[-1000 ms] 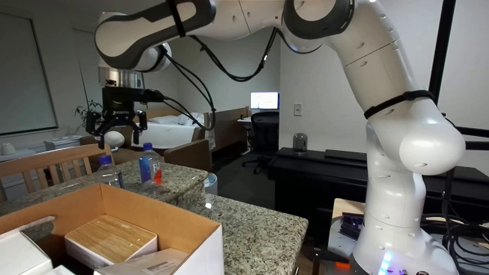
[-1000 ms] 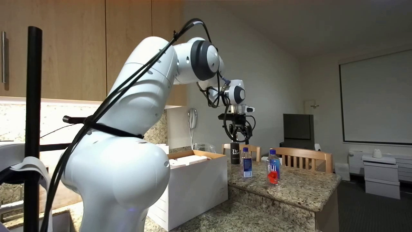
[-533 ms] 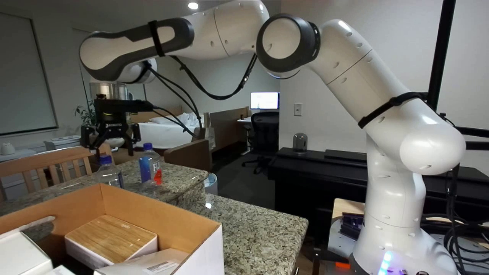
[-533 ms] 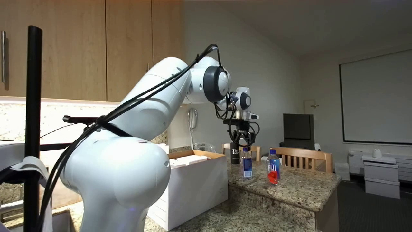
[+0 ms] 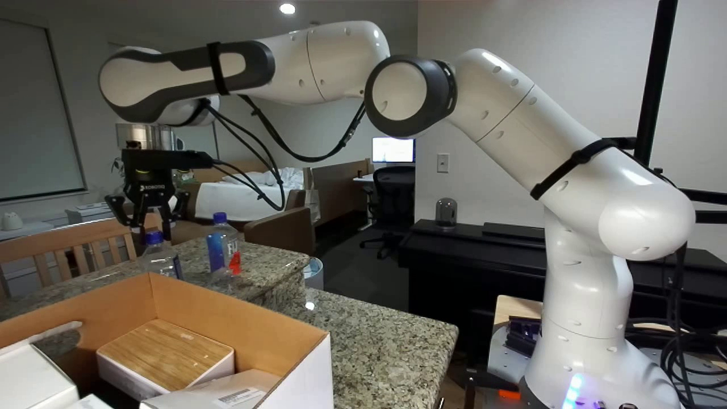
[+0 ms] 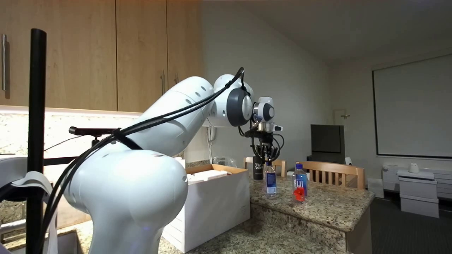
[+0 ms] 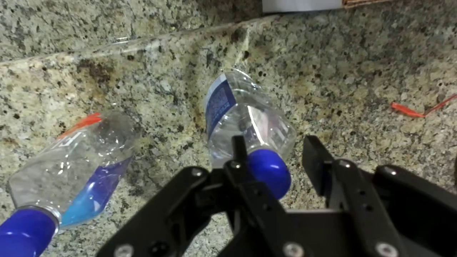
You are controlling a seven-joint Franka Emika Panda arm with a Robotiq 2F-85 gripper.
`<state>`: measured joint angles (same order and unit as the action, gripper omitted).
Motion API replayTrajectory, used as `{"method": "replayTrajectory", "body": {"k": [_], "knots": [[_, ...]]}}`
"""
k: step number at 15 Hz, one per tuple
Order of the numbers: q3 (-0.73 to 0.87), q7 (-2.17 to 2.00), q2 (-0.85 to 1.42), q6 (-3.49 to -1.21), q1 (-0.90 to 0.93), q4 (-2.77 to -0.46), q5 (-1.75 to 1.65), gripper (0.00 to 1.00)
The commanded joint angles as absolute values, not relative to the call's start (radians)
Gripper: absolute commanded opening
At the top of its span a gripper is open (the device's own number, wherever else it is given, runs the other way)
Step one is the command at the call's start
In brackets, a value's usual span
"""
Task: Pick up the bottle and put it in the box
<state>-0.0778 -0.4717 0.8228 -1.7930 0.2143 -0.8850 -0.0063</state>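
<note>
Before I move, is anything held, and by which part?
Nothing: the gripper is open, a gap showing beside the blue cap of the bottle beneath.

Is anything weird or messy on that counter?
Yes: in the wrist view, a thin, bent red strip lies on the speckled counter, right of the gripper. It looks like a stray scrap, but I can't tell exactly what.

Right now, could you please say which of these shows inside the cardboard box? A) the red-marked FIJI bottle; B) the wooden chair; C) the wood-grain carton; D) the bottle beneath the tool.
C: in an exterior view, the wood-grain carton lies within the brown inner walls of the cardboard box.
</note>
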Motion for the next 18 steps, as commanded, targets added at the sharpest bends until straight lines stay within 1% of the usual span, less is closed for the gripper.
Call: {"method": "replayTrajectory", "body": {"k": [1,2,6,7,8,9,18], "knots": [[-0.082,-0.451,0.872,-1.727,0.21,-0.797,-0.003,0.13],[-0.081,-0.453,0.88,-1.716,0.21,-0.785,-0.005,0.1],[-0.08,-0.457,0.904,-1.668,0.211,-0.739,-0.005,0.03],[-0.08,-0.459,0.908,-1.66,0.211,-0.73,-0.005,0.31],[-0.079,-0.464,0.912,-1.651,0.213,-0.722,-0.006,0.32],[-0.079,-0.467,0.914,-1.643,0.213,-0.715,-0.004,0.37],[-0.086,-0.465,0.97,-1.66,0.208,-0.622,0.006,0.94]]}}
